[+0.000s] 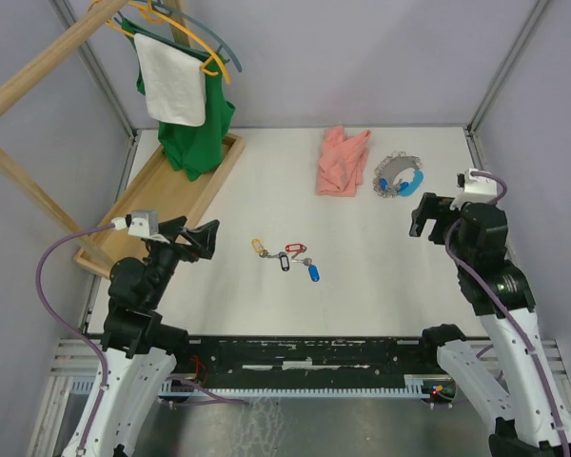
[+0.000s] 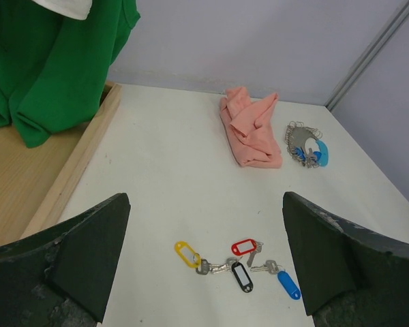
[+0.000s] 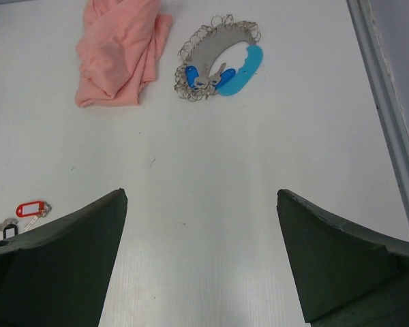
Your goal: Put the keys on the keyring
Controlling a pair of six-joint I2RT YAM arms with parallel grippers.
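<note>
Your left gripper (image 2: pixel 206 211) has its fingers (image 2: pixel 75 259) spread wide, and nothing sits between them or touches them; they hang above the white table (image 1: pixel 266 190) with only bare tabletop and the keys showing through the gap. The keys (image 1: pixel 285 257) lie loose in a small cluster near the middle of the table, closer to the near edge, just ahead of that left gripper and a little to its right. In the left wrist view you can tell them by their tags: the yellow tag (image 2: pixel 187 253) is at the left of the cluster, the red tag (image 2: pixel 244 246) is further back, the black tag (image 2: pixel 242 276) is in front of the red one, and the blue tag (image 2: pixel 288 285) is at the right end. Your right gripper (image 3: pixel 202 204) is just as wide open, its fingers (image 3: pixel 341 259) holding nothing and touching nothing. The keyring (image 3: pixel 218 58) lies flat on the table straight ahead of it, toward the far right corner, with its light-blue tag (image 3: pixel 242 65) on the side nearest the right wall. A crumpled pink cloth (image 3: pixel 119 48) rests just to the left of the keyring, apart from it. The loose keys and the keyring are well apart.
</note>
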